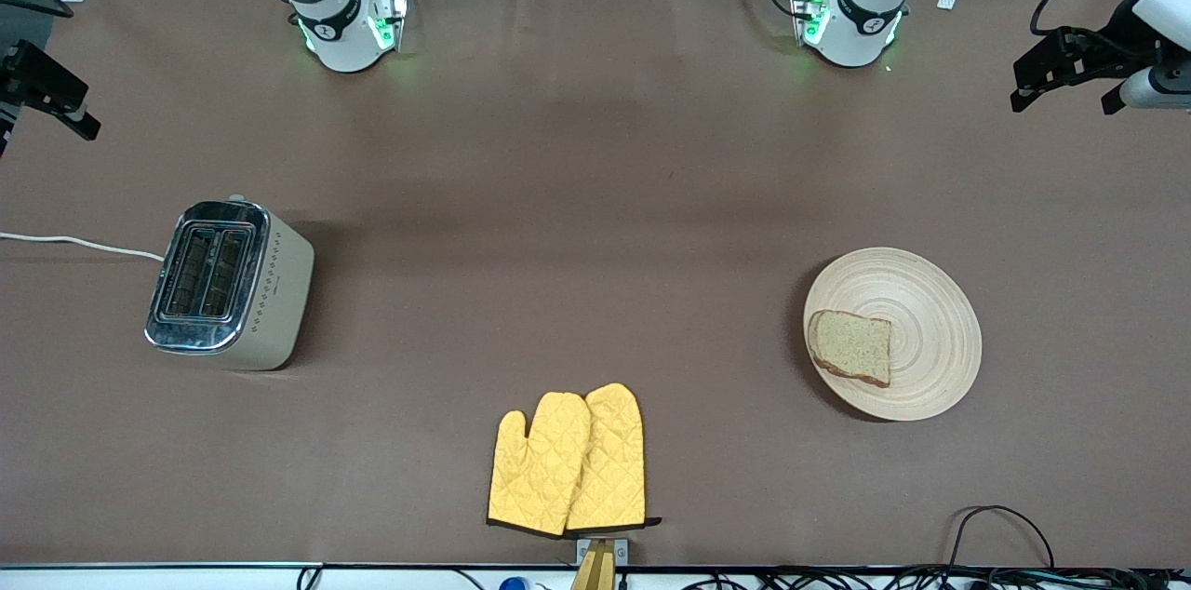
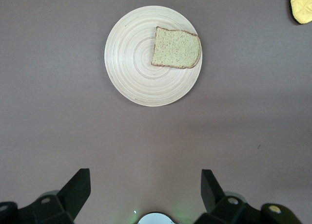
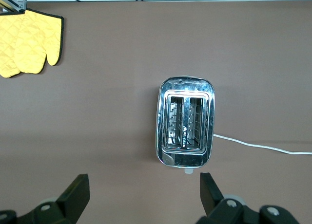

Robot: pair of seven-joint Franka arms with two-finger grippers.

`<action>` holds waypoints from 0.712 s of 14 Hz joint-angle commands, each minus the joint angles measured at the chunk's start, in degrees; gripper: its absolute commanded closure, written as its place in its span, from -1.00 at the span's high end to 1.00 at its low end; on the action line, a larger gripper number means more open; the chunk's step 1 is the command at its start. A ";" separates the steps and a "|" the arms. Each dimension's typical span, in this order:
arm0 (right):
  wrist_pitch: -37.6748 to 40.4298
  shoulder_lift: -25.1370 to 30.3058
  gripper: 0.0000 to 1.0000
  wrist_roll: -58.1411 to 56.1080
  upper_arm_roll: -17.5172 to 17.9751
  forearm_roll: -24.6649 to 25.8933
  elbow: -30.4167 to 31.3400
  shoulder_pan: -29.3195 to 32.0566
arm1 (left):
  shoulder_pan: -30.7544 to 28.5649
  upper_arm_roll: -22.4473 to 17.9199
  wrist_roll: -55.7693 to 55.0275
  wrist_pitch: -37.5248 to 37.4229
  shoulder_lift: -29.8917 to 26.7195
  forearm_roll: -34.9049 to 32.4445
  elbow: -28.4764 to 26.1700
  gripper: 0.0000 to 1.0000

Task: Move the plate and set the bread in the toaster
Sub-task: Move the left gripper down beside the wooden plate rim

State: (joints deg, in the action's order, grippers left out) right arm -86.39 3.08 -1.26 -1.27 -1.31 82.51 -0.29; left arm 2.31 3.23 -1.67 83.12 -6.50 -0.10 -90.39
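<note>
The light wooden plate [image 1: 916, 292] lies on the brown tabletop [image 1: 577, 199] toward the left arm's end, about midway between the robots' edge and the front camera's edge. The slice of wholegrain bread [image 1: 850, 347] rests flat on it, at the rim nearest the toaster's end. The cream two-slot toaster [image 1: 230, 285] stands upright toward the right arm's end, both slots apparently empty, its white cord [image 1: 79, 244] trailing off that end. A pair of yellow oven mitts [image 1: 568, 462] lies at the edge nearest the front camera. The left gripper [image 2: 145, 192] hangs high over the table beside the plate, fingers spread, holding nothing. The right gripper [image 3: 144, 195] hangs beside the toaster, likewise spread and empty
</note>
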 commanded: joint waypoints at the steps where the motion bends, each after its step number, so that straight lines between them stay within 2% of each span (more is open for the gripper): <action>1: 0.35 0.53 1.00 0.12 -0.14 -0.72 0.29 -0.06 | 0.06 -0.24 0.62 -0.15 0.70 -0.08 1.36 1.00; 10: 0.35 0.53 1.00 0.12 -0.14 -0.72 0.37 -0.15 | -0.03 -0.24 0.88 -0.15 2.72 0.01 3.90 1.00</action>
State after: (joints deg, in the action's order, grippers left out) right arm -86.34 3.08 -1.26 -1.27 -1.30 82.51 -0.29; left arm 2.26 3.20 -1.67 83.20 -5.15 -0.10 -88.43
